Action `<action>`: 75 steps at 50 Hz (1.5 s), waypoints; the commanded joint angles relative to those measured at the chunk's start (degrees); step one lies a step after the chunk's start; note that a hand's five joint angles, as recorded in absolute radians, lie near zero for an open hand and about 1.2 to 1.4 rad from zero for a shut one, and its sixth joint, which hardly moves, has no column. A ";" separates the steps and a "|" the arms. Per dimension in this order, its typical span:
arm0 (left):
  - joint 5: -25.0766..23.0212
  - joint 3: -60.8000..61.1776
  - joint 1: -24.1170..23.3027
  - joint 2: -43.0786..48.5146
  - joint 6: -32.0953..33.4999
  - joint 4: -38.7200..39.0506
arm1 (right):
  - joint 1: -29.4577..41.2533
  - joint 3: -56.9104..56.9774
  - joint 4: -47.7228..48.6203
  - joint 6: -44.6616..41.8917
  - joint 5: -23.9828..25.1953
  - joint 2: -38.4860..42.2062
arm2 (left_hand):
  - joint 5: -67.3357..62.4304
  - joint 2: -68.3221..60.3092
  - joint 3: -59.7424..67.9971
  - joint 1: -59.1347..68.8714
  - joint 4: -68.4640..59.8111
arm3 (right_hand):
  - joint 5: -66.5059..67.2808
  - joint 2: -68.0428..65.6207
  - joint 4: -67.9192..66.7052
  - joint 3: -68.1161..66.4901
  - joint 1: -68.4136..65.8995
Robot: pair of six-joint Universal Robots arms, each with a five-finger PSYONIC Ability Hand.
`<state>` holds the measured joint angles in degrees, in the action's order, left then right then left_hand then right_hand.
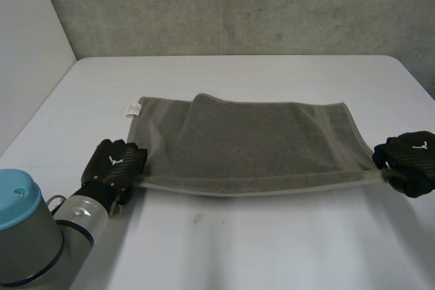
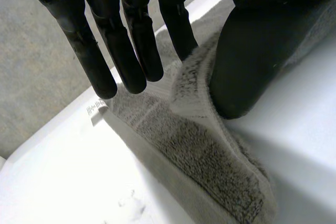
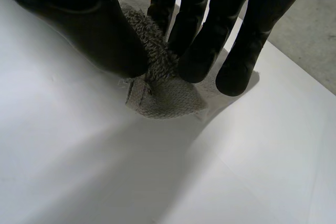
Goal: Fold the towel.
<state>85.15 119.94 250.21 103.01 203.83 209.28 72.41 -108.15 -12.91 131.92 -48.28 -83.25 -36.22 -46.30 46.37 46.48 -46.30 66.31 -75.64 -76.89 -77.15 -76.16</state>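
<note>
Grey terry-cloth towel lies spread on the white surface, its long axis running side to side between the two arms. The black left hand pinches the near-left corner between thumb and fingers, and the black right hand pinches the near-right corner likewise. With the near long edge taut between them and the far edge straight ahead of both, the fold probably carries forward.
</note>
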 commanded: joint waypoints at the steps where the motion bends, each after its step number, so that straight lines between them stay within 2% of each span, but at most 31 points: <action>1: 0.54 0.11 0.54 0.71 -0.10 -0.10 | -2.61 -0.13 1.65 0.18 -0.15 0.02 | -4.70 -4.63 4.55 4.44 -4.62 | 3.69 -4.36 -3.11 -2.85 -3.84; 21: 0.54 2.84 3.53 -0.70 -0.10 0.25 | -3.59 -0.84 3.15 0.35 -0.15 0.19 | -6.55 -6.48 6.40 6.29 -6.47 | 3.69 -4.36 -3.11 -2.85 -3.84; 24: 0.45 3.19 3.97 -0.88 -0.01 0.34 | -3.59 -1.10 3.15 0.35 -0.15 0.28 | -13.11 -13.04 12.96 12.85 -13.03 | 3.69 -4.36 -3.11 -2.85 -3.84; 26: 0.10 3.54 3.97 -1.23 -0.10 0.34 | -3.50 -1.28 3.06 0.35 -0.24 0.28 | -33.70 -33.62 33.54 33.43 -33.61 | 3.69 -4.36 -3.11 -2.85 -3.84; 32: -0.16 4.42 3.97 -4.83 -0.10 -0.72 | -3.59 -1.10 2.54 0.09 -0.86 0.19 | -33.78 -33.70 33.63 33.52 -33.70 | 3.69 -4.36 -3.11 -2.85 -3.84; 34: -1.39 6.70 4.06 -10.95 0.95 -2.73 | -3.85 -0.75 0.18 -0.61 -1.12 -0.51 | -33.78 -33.70 33.63 33.52 -33.70 | 3.69 -4.36 -3.11 -2.85 -3.84; 35: -1.39 6.71 4.06 -10.98 0.95 -2.74 | -3.85 -0.75 0.16 -0.61 -1.12 -0.51 | -33.78 -33.70 33.63 33.52 -33.70 | 3.69 -4.36 -3.11 -2.85 -3.84; 37: -3.67 8.28 4.15 -18.15 4.53 -7.02 | -4.46 -0.05 -5.17 -1.66 -0.77 -2.52 | -33.78 -33.70 33.63 33.52 -33.70 | 3.69 -4.36 -3.11 -2.85 -3.84; 40: -4.65 8.99 4.24 -21.97 6.84 -10.12 | -5.87 0.13 -7.92 -3.51 -0.68 -4.55 | -33.78 -33.70 33.63 33.52 -33.70 | 3.69 -4.36 -3.11 -2.85 -3.84; 42: -6.05 9.43 5.46 -29.05 10.43 -16.86 | -9.99 -0.13 -13.52 -9.55 -0.77 -8.40 | -33.78 -33.70 33.63 33.52 -33.70 | 3.69 -4.36 -3.11 -2.85 -3.84; 43: -6.05 9.43 5.47 -29.09 10.45 -16.89 | -10.00 -0.13 -13.55 -9.58 -0.77 -8.42 | -33.78 -33.70 33.63 33.52 -33.70 | 3.69 -4.36 -3.11 -2.85 -3.84; 45: -6.67 9.26 5.99 -33.99 12.46 -23.62 | -12.54 -0.05 -20.54 -16.14 -0.77 -11.04 | -33.78 -33.70 33.63 33.52 -33.70 | 3.69 -4.36 -3.11 -2.85 -3.84; 46: -6.67 9.26 5.99 -34.01 12.47 -23.66 | -12.55 -0.05 -20.58 -16.17 -0.77 -11.06 | -33.78 -33.70 33.63 33.52 -33.70 | 3.69 -4.36 -3.11 -2.85 -3.84; 48: -6.84 8.91 6.17 -36.38 12.64 -28.65 | -14.04 0.48 -28.36 -21.51 -0.24 -12.54 | -33.78 -33.70 33.63 33.52 -33.70 | 3.69 -4.36 -3.11 -2.85 -3.84; 51: -6.84 8.90 6.17 -36.65 12.64 -30.25 | -14.75 0.66 -31.48 -23.82 0.11 -12.73 | -33.78 -33.70 33.63 33.52 -33.70 | 3.69 -4.36 -3.11 -2.85 -3.84; 54: -7.72 8.99 6.52 -36.03 12.73 -29.99 | -15.28 0.92 -34.03 -26.80 0.38 -12.73 | -33.78 -33.70 33.63 33.52 -33.70 | 3.69 -4.36 -3.11 -2.85 -3.84; 59: -10.01 8.11 8.54 -31.81 12.73 -26.29 | -15.10 1.71 -31.04 -26.45 1.08 -10.00 | -33.78 -33.70 33.63 33.52 -33.70 | 3.69 -4.36 -3.11 -2.85 -3.84; 61: -11.76 6.63 10.47 -27.44 12.64 -22.97 | -14.23 3.81 -27.63 -24.36 0.90 -3.79 | -33.78 -33.70 33.63 33.52 -33.70 | 3.69 -4.36 -3.11 -2.85 -3.84; 65: -13.08 3.63 10.39 -22.06 12.38 -19.61 | -10.44 8.04 -25.15 -18.37 -0.42 1.07 | -33.78 -33.70 33.63 33.52 -33.70 | 3.69 -4.36 -3.11 -2.85 -3.84; 66: -13.17 1.46 9.87 -18.58 12.29 -18.14 | -7.31 10.48 -24.02 -14.97 -1.55 2.99 | -33.78 -33.70 33.63 33.52 -33.70 | 3.69 -4.36 -3.11 -2.85 -3.84; 67: -13.00 -1.26 8.82 -14.98 12.20 -17.08 | -7.28 10.50 -24.01 -14.94 -1.56 3.01 | -33.78 -33.70 33.63 33.52 -33.70 | 3.69 -4.36 -3.11 -2.85 -3.84; 68: -13.00 -1.29 8.81 -14.94 12.20 -17.07 | -4.41 13.29 -22.62 -11.72 -3.12 5.27 | -33.78 -33.70 33.63 33.52 -33.70 | 3.69 -4.36 -3.11 -2.85 -3.84; 69: -12.74 -4.42 7.41 -11.11 12.29 -16.37 | -1.77 16.01 -20.60 -8.99 -5.14 7.81 | -33.78 -33.70 33.63 33.52 -33.70 | 3.69 -4.36 -3.11 -2.85 -3.84; 70: -12.73 -4.45 7.40 -11.07 12.29 -16.36 | -1.74 16.04 -20.58 -8.96 -5.16 7.84 | -33.78 -33.70 33.63 33.52 -33.70 | 3.69 -4.36 -3.11 -2.85 -3.84; 72: -12.03 -11.71 5.48 -3.20 11.85 -16.27 | 3.24 21.46 -16.56 -4.24 -10.06 12.65 | -33.78 -33.70 33.63 33.52 -33.70 | 3.69 -4.36 -3.11 -2.85 -3.84; 73: -12.03 -11.75 5.47 -3.16 11.85 -16.27 | 3.27 21.49 -16.54 -4.22 -10.08 12.67 | -33.78 -33.70 33.63 33.52 -33.70 | 3.69 -4.36 -3.11 -2.85 -3.84; 75: -10.63 -18.75 4.15 3.48 11.68 -16.10 | 6.68 26.91 -13.56 -0.11 -13.58 17.66 | -33.78 -33.70 33.63 33.52 -33.70 | 3.69 -4.36 -3.11 -2.85 -3.84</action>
<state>72.43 114.37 257.78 92.96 215.95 192.69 70.40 -92.05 -33.01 122.50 -53.90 -75.03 -59.17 -69.77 69.71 68.75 -69.77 66.31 -75.64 -76.89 -77.14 -76.17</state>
